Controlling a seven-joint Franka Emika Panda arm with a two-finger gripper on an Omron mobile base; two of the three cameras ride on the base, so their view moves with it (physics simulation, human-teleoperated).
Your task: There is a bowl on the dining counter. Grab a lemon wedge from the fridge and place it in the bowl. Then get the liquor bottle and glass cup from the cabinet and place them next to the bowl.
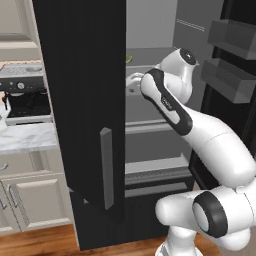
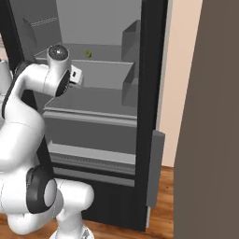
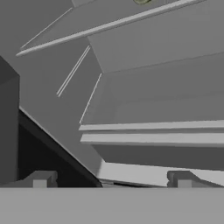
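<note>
Starting on the left of the left base view, there's a beige kitchen counter (image 1: pixel 22 137) with a marble-look top and a dark coffee machine (image 1: pixel 22 97) sitting on it, with panelled cupboard doors (image 1: pixel 30 200) under it. Next over is the fridge (image 1: pixel 85 125), black, with its left door swung open toward the camera and a grey bar handle (image 1: pixel 106 167) on it. The white arm (image 1: pixel 200 135) comes up from the lower right and reaches into the open fridge at the level of the upper grey shelves (image 1: pixel 150 125). The lemon wedge (image 2: pixel 87 54) is a small yellow-green bit on the upper shelf, toward the back, and you can catch a sliver of it past the door edge in the left base view too. In the right base view the hand is just left of it and a bit lower, not touching. From the hand view the fingers (image 3: pixel 111 179) are spread wide apart with nothing between them, pointing at the shelf fronts, and the wedge peeks in at the top edge. On the far right, the right door's grey bins (image 1: pixel 232 60) stick out, and wood floor (image 2: pixel 161 205) shows below.
</note>
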